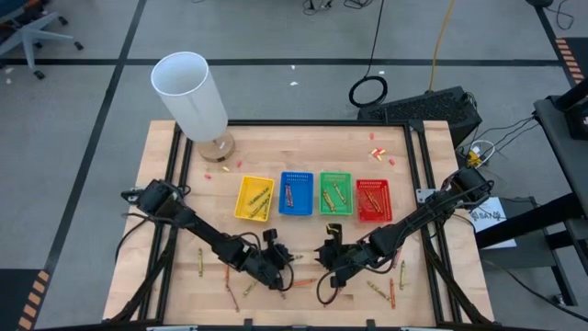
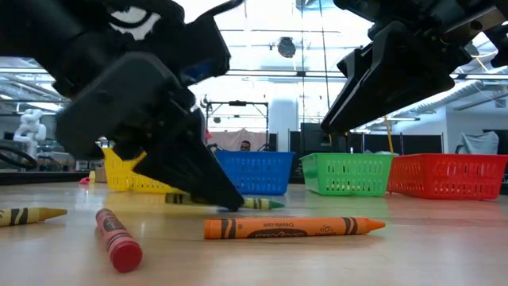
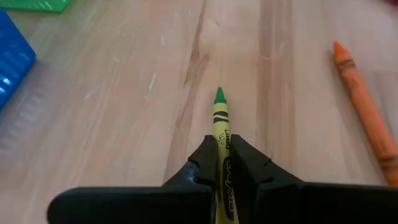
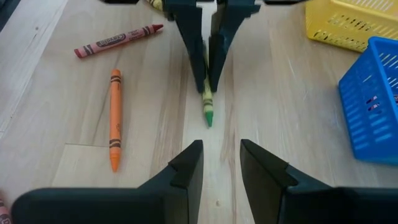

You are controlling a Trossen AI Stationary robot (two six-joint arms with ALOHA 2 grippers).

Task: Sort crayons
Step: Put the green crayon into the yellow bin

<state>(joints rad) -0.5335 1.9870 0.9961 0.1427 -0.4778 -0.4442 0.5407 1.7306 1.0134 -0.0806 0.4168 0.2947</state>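
wooden table (image 3: 124,93), green crayon (image 3: 221,115) half hidden between left pincer (image 3: 222,155) fingers

Even, bright overhead lighting; ceiling lamps in the low view bloom white behind the dark arm silhouettes. Soft, short shadows lie beneath the orange crayon (image 2: 294,228) and just beside the left gripper (image 3: 222,163) fingers. The nearest fingers (image 4: 186,163) blur slightly; wood beyond the fingertips stays sharp, with mild sheen.
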